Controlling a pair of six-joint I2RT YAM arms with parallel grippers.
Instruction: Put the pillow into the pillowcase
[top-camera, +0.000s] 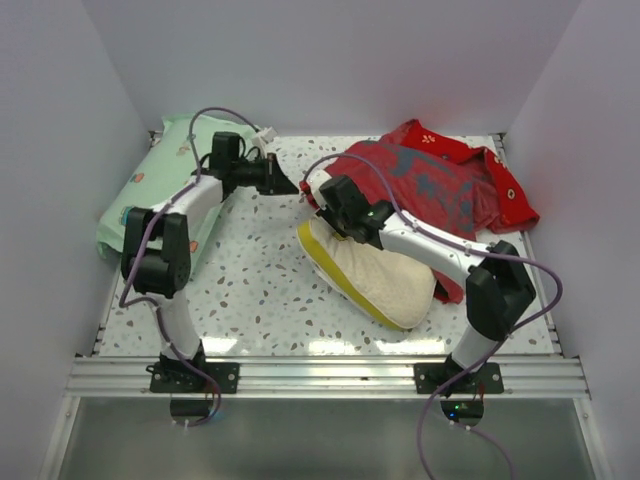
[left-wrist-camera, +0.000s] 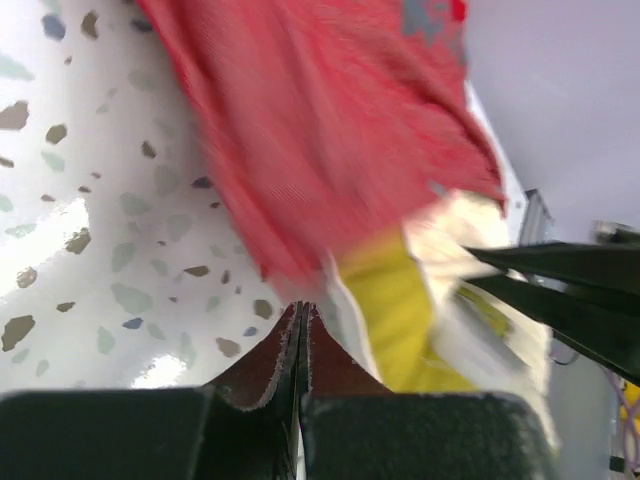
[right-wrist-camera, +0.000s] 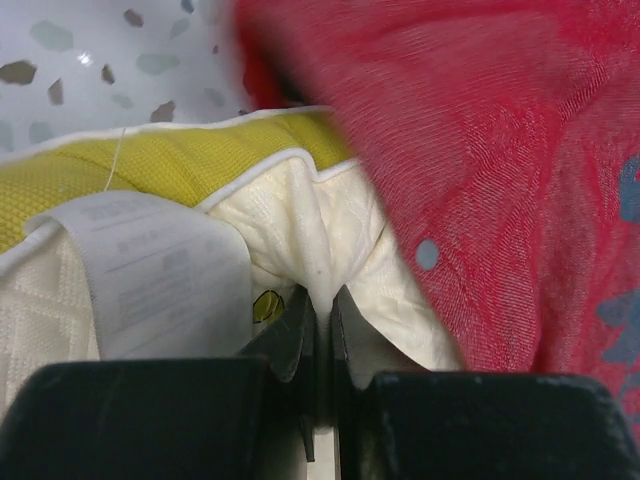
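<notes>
The pillow lies mostly bare near the arms on the table, its far end pinched by the right gripper. Beyond, the left gripper, jaws together, meets the pillowcase edge; nearly all insertion seems left.

L pincer shut, arm extended fwd; R pincer pinched on pillow.
</notes>
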